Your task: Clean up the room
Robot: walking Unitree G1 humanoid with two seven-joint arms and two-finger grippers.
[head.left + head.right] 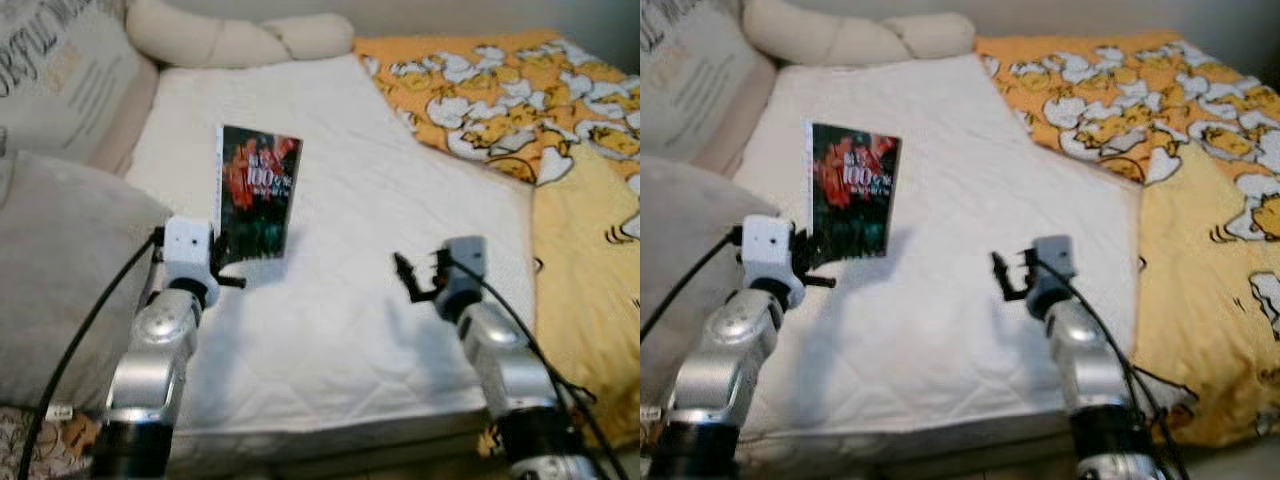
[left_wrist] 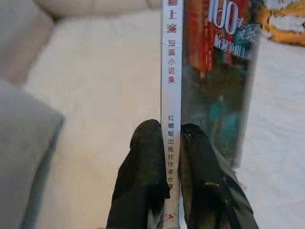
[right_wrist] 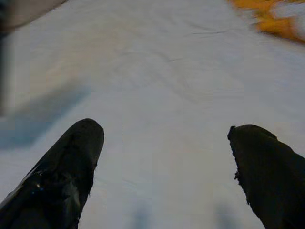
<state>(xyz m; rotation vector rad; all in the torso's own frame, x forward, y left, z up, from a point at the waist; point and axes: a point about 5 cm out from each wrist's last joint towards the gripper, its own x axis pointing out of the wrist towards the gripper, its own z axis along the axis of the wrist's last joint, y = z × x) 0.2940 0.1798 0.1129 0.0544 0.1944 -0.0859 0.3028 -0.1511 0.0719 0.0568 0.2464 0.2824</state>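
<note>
Above bed (image 1: 380,220), hand-pinched (image 2: 169,138) book (image 1: 257,195), title blurred

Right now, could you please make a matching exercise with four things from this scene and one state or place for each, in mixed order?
Things:
1. book
2. right gripper
3. yellow blanket
4. grey pillow

States or places:
A. open above the white mattress
B. on the robot's left side of the bed
C. held upright by the left gripper
D. printed with white ducks

Pairs: 1-C, 2-A, 3-D, 4-B
</note>
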